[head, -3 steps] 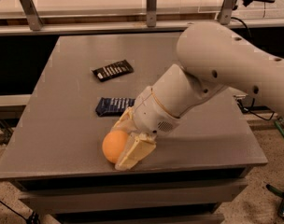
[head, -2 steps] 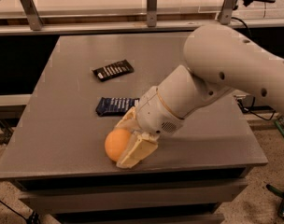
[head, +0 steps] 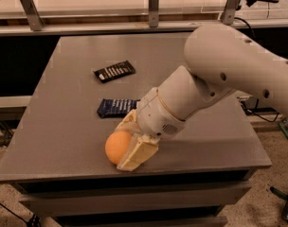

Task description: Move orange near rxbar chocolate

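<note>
The orange [head: 116, 147] rests on the grey table [head: 63, 126] near its front edge. My gripper [head: 122, 146] reaches down to it from the right, with one cream finger [head: 136, 156] in front of the orange and the other [head: 127, 122] behind it, both against the fruit. The rxbar chocolate [head: 114, 71], a black bar with white lettering, lies flat further back on the table, well apart from the orange.
A dark blue wrapped bar [head: 116, 107] lies just behind the gripper, between the orange and the black bar. My large white arm [head: 229, 70] spans the table's right half. A metal rail with posts [head: 153, 6] runs along the back.
The orange and the gripper have shifted very slightly to the right; the two bars have not moved.
</note>
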Controlling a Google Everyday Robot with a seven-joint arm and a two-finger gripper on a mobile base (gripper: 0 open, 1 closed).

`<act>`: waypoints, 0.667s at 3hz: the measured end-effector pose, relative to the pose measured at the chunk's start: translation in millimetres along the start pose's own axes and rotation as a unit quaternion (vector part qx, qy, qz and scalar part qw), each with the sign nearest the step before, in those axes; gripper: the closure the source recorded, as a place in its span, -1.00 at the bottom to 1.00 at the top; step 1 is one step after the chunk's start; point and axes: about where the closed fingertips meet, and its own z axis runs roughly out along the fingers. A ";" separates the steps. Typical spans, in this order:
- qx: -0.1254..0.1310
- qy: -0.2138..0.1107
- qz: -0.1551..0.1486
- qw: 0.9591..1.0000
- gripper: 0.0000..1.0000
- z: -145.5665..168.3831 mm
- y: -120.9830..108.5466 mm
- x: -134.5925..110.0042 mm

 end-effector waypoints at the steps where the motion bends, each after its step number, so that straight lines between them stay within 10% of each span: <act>1: 0.002 -0.001 -0.001 1.000 1.00 -0.7 -0.7 -1.4; 2: 0.022 0.004 -0.001 1.000 1.00 -19.6 -11.2 -9.4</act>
